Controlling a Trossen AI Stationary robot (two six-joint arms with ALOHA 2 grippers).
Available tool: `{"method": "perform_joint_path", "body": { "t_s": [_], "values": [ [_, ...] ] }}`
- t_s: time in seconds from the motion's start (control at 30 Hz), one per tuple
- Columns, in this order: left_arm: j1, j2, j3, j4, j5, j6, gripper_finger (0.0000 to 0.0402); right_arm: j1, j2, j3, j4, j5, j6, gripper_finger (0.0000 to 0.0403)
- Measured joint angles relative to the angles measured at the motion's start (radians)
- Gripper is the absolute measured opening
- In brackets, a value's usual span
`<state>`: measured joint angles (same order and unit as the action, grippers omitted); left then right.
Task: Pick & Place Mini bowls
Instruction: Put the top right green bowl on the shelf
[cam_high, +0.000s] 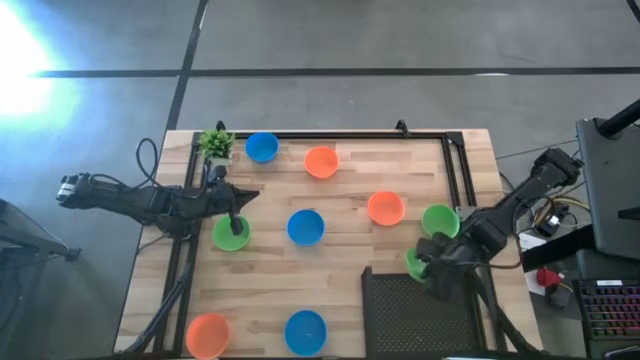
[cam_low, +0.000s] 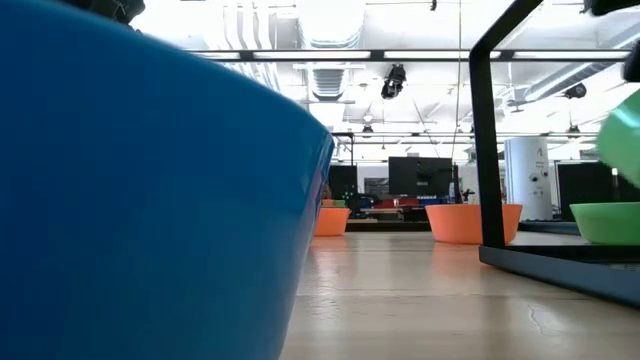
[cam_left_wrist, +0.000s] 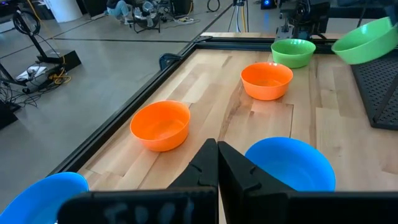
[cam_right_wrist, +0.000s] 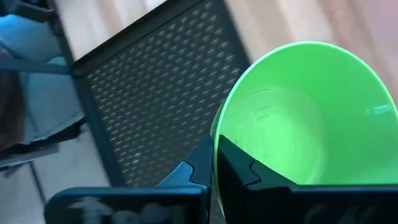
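The wooden table (cam_high: 340, 225) carries a black perforated tray (cam_high: 405, 310) at its 5 o'clock edge. The right gripper (cam_high: 428, 262) is at 4 o'clock, jaws clamped on the rim of a green mini bowl (cam_right_wrist: 305, 118), which is tilted and raised above the tray's edge. The left gripper (cam_high: 236, 222) is at 9 o'clock, jaws closed with nothing visible between them, raised near a second green mini bowl (cam_high: 228, 237). A third green bowl (cam_high: 440, 220) sits at 3 o'clock, just beside an orange bowl (cam_high: 386, 208). A blue bowl (cam_high: 305, 227) occupies the table centre. Another orange bowl (cam_high: 321, 161) is at 12 o'clock, a blue bowl (cam_high: 261, 148) at 11 o'clock. At 7 o'clock sits an orange bowl (cam_high: 207, 334) and at 6 o'clock a blue bowl (cam_high: 305, 331). A small potted plant (cam_high: 215, 144) stands at the 11 o'clock corner.
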<state>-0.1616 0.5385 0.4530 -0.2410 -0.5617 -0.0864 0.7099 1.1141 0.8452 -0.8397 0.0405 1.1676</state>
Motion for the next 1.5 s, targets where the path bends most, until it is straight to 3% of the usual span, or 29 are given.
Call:
{"method": "perform_joint_path", "body": {
  "t_s": [0.5, 0.97, 1.5],
  "values": [
    [0.0, 0.0, 0.0, 0.0, 0.0, 0.0, 0.0, 0.233, 0.051, 0.0, 0.017, -0.018, 0.397, 0.0008],
    [0.0, 0.0, 0.0, 0.001, 0.0, 0.0, 0.0, 0.268, 0.253, 0.001, 0.156, -0.173, 0.438, 0.0008],
    [0.0, 0.0, 0.0, 0.001, 0.0, 0.0, 0.0, 0.327, 0.351, 0.002, 0.341, -0.183, 0.575, 0.0009]
  ]
}}
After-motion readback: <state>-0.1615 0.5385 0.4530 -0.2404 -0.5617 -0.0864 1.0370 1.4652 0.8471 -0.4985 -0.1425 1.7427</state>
